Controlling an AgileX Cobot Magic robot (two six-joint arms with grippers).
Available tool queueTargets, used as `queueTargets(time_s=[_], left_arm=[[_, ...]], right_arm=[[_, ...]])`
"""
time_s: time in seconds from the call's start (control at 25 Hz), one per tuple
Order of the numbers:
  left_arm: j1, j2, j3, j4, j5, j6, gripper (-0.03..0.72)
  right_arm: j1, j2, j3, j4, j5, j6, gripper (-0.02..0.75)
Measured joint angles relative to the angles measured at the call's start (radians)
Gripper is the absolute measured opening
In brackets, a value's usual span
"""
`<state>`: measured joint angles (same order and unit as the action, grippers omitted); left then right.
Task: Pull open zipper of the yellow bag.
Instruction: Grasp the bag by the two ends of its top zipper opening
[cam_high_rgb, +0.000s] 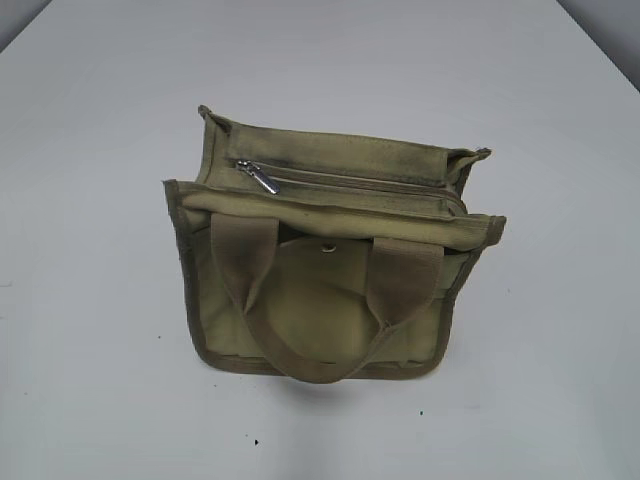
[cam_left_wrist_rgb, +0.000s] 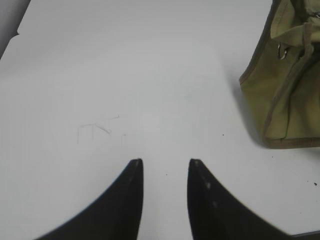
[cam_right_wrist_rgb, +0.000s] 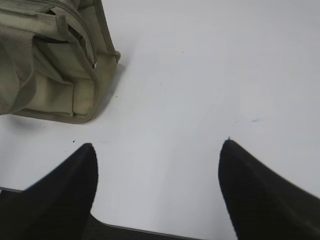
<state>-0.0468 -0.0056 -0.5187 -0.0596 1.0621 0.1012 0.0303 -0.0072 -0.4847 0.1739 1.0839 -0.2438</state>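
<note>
You are starting out: the zipper (cam_high_rgb: 350, 182) on the yellow bag (cam_high_rgb: 330, 250) is sitting closed, untouched. The left gripper (cam_left_wrist_rgb: 165, 162) is hovering narrowly parted, the right gripper (cam_right_wrist_rgb: 157, 145) gaping wide, both empty. Next, you are likely needing the pull tab (cam_high_rgb: 262, 176) pinched.

No legible text, labels or signs anywhere

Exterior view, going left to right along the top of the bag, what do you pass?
Zipper pull tab → the zipper running toward the right end → right end of the yellow bag.
</note>
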Motion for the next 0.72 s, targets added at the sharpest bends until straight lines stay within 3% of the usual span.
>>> queueTargets(time_s=[0.72], left_arm=[[0.000,0.000,0.000,0.000,0.000,0.000,0.239]], right_arm=[[0.000,0.000,0.000,0.000,0.000,0.000,0.583]])
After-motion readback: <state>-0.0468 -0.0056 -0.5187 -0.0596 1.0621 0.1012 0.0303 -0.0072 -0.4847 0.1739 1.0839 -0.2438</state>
